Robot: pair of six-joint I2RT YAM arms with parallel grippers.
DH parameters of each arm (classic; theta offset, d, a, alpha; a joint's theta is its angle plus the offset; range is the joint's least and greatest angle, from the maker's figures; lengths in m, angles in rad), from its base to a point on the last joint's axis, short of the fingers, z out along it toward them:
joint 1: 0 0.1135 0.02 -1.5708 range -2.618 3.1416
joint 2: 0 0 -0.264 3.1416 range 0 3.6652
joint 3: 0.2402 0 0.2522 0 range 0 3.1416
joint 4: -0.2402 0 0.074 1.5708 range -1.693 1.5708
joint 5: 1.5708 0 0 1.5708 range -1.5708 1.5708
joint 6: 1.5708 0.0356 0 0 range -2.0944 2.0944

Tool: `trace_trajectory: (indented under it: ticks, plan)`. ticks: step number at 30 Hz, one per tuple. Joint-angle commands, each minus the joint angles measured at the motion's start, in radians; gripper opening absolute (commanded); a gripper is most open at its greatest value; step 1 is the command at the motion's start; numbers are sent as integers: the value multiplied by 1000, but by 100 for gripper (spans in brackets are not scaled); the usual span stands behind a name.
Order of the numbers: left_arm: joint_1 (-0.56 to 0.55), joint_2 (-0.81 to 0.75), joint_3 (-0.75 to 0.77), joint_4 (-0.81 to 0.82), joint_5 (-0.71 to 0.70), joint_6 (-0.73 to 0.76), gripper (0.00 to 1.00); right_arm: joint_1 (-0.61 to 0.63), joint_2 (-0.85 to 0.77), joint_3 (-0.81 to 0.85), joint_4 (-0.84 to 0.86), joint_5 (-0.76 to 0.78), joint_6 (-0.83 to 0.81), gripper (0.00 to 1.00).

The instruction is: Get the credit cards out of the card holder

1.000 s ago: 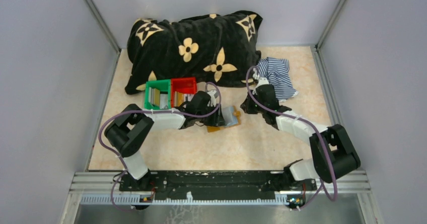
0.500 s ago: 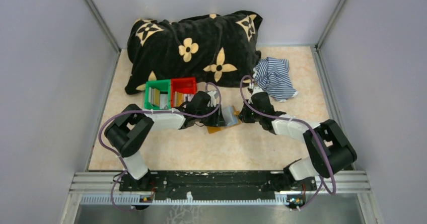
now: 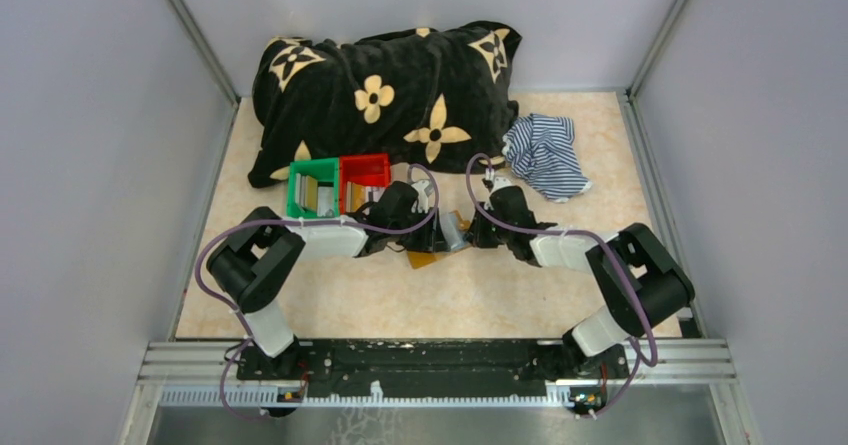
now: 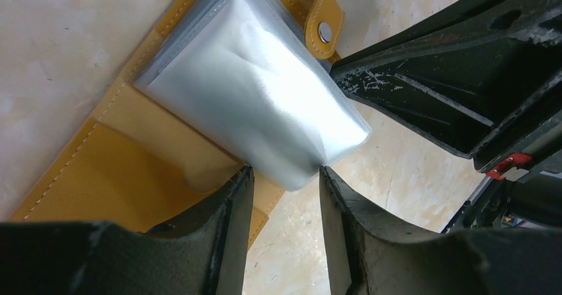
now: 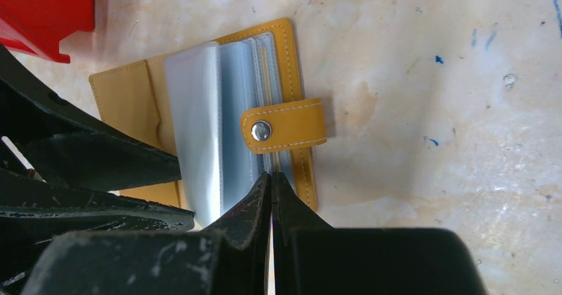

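Note:
The tan-orange card holder [image 3: 425, 258] lies open on the table between my two grippers. In the left wrist view [image 4: 132, 162] its clear, greyish sleeves [image 4: 252, 89] fan up and its snap tab [image 4: 321, 20] points away. My left gripper [image 4: 281, 179] is open, with a corner of the lifted sleeve between its fingertips. My right gripper [image 5: 272, 176] is shut, its tips at the lower edge of the sleeve stack [image 5: 192, 109], just below the tab [image 5: 285, 126]. I cannot make out separate credit cards inside the sleeves.
A green bin [image 3: 300, 180] and a red bin [image 3: 365, 171] stand just left of the holder; the green one holds flat grey and yellowish pieces. A black flowered blanket [image 3: 390, 85] fills the back. A striped cloth [image 3: 545, 150] lies at the back right.
My right arm has come down and slightly toward the front, and its gripper now sits at the card holder's right edge. The left gripper has stayed at the holder.

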Motion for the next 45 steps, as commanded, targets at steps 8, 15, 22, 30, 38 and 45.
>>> trace_trajectory:
  ticks: [8, 15, 22, 30, 38, 45]
  plan:
    - [0, -38, -21, -6, 14, 6, 47, 52, -26, 54, 40, -32, 21, 0]
    - [-2, -156, -24, -44, -2, 18, 47, 57, -35, 62, 37, -39, 20, 0]
    - [-1, -295, -4, -154, -78, 57, 48, 63, -28, 63, 52, -43, 23, 0]
    - [-3, -318, -123, -224, -176, 11, 48, 64, -7, 65, 59, -34, 18, 0]
    - [-14, -339, -217, -289, -308, -18, 48, 64, 16, 67, 66, -38, 16, 0]
    - [-14, -271, -202, -288, -325, -4, 48, 64, 29, 71, 68, -43, 15, 0]
